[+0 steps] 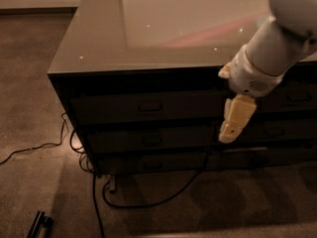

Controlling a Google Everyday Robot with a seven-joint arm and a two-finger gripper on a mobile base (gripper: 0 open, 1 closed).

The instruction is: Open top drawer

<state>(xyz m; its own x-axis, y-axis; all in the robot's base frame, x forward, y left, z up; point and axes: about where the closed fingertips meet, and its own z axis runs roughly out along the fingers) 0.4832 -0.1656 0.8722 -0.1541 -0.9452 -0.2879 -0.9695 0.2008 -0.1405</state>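
Observation:
The top drawer (pixel 114 108) is the uppermost dark grey-brown front in the left stack of the cabinet. It has a small rectangular pull (pixel 150 106) at its centre and sits flush with the cabinet, closed. My gripper (pixel 234 120), cream-coloured on a white arm, hangs pointing down in front of the cabinet. It is just right of the top drawer's right end and well right of the pull. It holds nothing that I can see.
Two shallower drawers (pixel 151 140) lie below the top one, and another stack (pixel 297 97) is behind my arm to the right. The glossy cabinet top (pixel 148 24) reflects light. Black cables (pixel 148 197) trail on the carpet. A dark bar (pixel 38 224) lies at bottom left.

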